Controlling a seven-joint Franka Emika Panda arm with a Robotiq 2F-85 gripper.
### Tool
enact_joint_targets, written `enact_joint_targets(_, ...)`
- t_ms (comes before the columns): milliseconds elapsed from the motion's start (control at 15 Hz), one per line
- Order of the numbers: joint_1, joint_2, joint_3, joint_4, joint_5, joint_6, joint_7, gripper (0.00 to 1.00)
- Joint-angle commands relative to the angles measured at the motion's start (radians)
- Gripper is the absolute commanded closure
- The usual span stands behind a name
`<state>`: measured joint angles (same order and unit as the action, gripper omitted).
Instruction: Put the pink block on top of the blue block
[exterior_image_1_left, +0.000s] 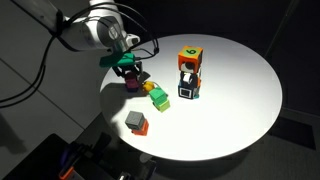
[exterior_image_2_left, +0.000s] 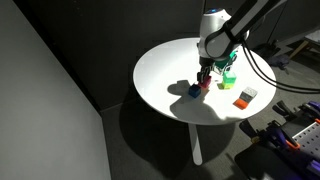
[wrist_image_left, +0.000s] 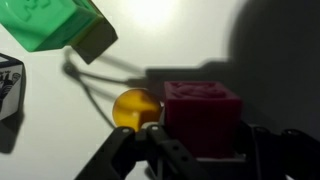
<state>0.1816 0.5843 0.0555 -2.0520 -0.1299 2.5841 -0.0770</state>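
White round desk, dark surroundings: arm enters from upper left, pincer pointing down, jaws flanking the pink block, which sits square at the wrist view's lower centre. They clamp it. Blue block lies under it.

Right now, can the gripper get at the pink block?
Yes. The gripper already holds the pink block. In the wrist view the block sits between its jaws with its top bare, and the green block lies clear off to one side.
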Motion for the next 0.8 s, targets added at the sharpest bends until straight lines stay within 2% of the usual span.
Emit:
enact_joint_targets(0,0.013,0.033,0.006,0.062,-0.002,-0.058,0.042,0.73)
enact_joint_targets(400,0.034,0.052,0.009,0.107,0.009,-0.124,0.106,0.73)
enact_joint_targets(733,0.046,0.07,0.013,0.136,0.007,-0.133,0.138,0.73)
